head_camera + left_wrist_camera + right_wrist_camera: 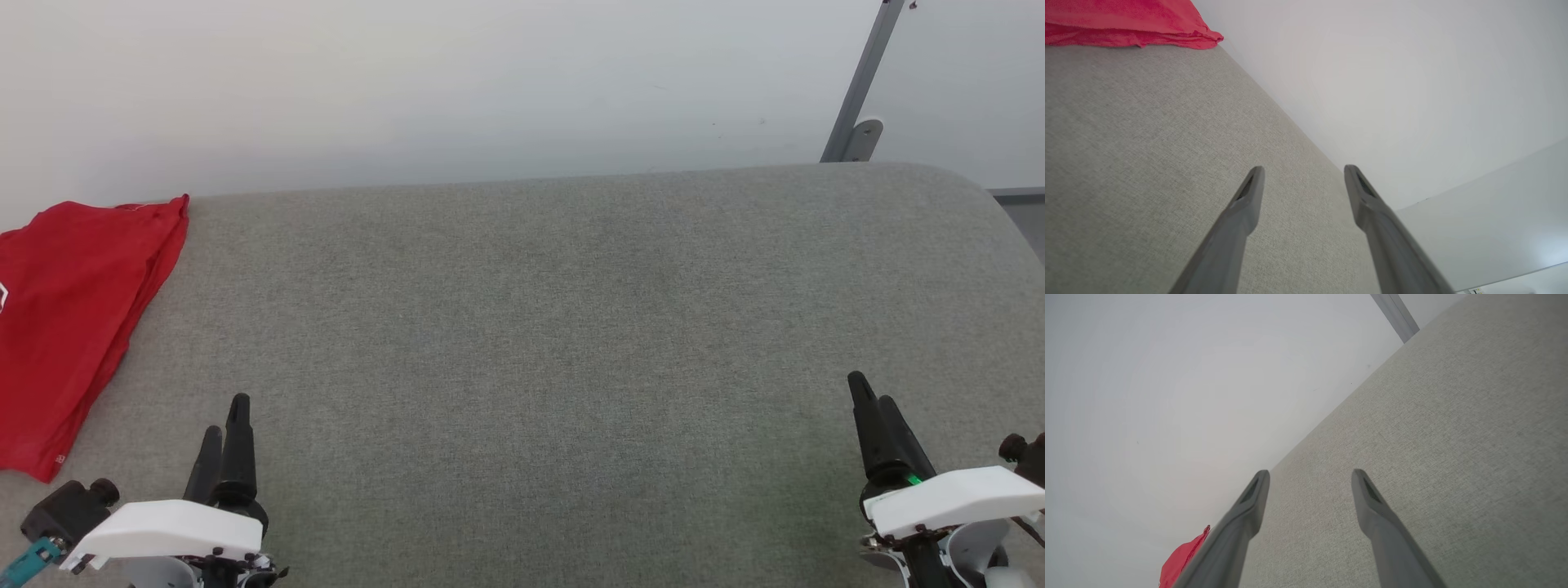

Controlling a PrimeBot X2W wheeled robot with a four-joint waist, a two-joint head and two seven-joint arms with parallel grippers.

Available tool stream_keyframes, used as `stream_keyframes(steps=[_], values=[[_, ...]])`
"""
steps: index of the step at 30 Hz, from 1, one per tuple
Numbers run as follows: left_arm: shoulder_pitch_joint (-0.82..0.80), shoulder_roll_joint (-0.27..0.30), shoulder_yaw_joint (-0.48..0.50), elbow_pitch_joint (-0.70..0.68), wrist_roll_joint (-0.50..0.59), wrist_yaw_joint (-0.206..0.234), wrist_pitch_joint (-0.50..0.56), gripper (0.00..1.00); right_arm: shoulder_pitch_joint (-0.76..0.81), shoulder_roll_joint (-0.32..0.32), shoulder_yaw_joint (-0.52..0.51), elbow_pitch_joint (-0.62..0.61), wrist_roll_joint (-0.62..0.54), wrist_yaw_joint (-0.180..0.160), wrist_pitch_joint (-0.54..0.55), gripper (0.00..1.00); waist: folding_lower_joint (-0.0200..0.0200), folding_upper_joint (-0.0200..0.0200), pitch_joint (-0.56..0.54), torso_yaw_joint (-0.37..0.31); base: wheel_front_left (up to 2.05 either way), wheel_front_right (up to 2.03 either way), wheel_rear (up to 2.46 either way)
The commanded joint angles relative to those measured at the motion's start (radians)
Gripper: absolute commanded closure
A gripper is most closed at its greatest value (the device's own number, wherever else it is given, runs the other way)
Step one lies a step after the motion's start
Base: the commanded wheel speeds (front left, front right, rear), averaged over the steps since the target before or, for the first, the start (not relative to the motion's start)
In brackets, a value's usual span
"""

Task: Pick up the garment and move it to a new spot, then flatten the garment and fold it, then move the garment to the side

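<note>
The garment (73, 327) lies along the left edge of the worktop (571, 343), up to the far left corner. It is smooth red cloth that looks folded into flat layers with straight edges, so I judge the last step, moving it to the side, is done or almost done. The left gripper (227, 415) and right gripper (870, 389) hover at the near edge, jaws wide and holding nothing; if more folding is needed, the left one must reach to the thin, limp edge across the grey woven worktop.
</note>
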Motion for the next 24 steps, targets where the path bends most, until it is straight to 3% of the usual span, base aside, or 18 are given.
stream_keyframes(steps=[1,24], values=[[-0.008,0.005,0.006,-0.013,0.037,-0.006,-0.011,0.0,-0.012,-0.01,0.004,-0.014,-0.03,0.0,-0.01,0.0,0.0,0.0,0.0,0.0,0.0,0.0,0.0],[0.008,-0.024,0.063,-0.026,0.34,-0.069,-0.082,0.0,-0.01,-0.054,0.035,-0.017,-0.277,0.0,-0.063,0.0,0.0,0.0,-0.005,0.003,0.0,0.0,0.0]])
